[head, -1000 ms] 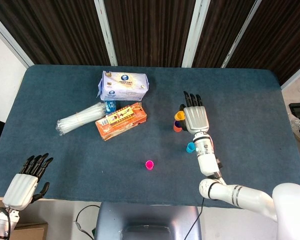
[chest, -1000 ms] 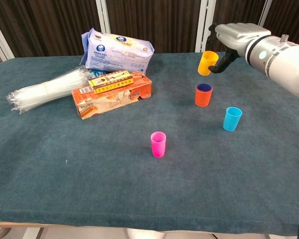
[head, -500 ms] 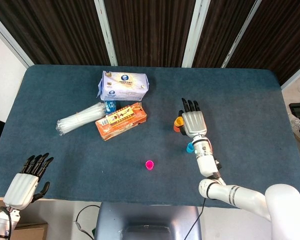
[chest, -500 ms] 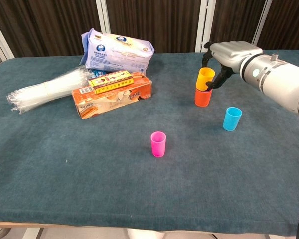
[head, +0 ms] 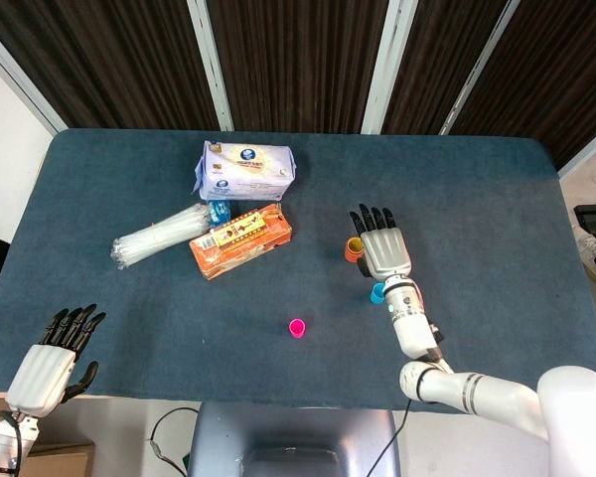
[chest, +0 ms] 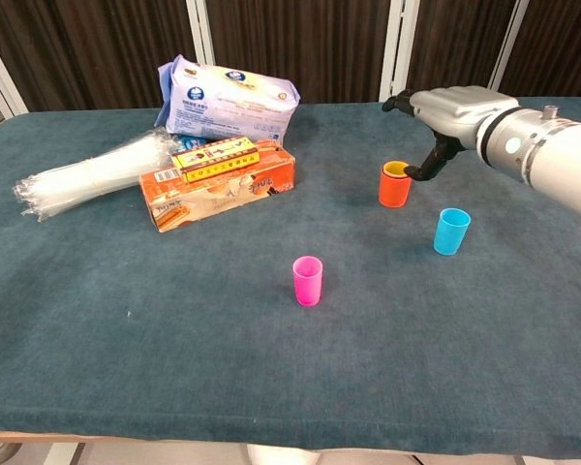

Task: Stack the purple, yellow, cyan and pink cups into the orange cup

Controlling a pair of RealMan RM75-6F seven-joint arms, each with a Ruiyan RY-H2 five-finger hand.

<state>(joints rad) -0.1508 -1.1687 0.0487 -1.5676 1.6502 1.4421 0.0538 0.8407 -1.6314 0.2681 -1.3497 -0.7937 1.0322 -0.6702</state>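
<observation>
Hovering with fingers spread and nothing in its grasp, my right hand (chest: 452,105) sits just above and slightly behind the small orange plastic cup (chest: 394,187), which stands upright on the dark teal cloth-covered table (chest: 174,339). A yellow plastic cup (chest: 396,170) is nested inside the orange one, only its rim showing above the orange lip, and my thumb reaches down beside that rim; I cannot tell whether it touches. The purple cup is not visible to me from either camera. Just beside my wrist, on the near side, stands the cyan plastic cup (chest: 452,231), upright and apart from the orange stack. Further toward me and off to my left from that hand stands the pink plastic cup (chest: 308,280), upright and alone on the cloth. Well to the left of the hand lie an orange cardboard box (chest: 219,184) with a yellow label, a white and blue plastic-wrapped pack (chest: 230,101) behind it, and a bundle of clear plastic straws (chest: 87,174) beside the box. My left hand (head: 55,358) hangs open with fingers apart at the near left edge of the table, holding nothing.
</observation>
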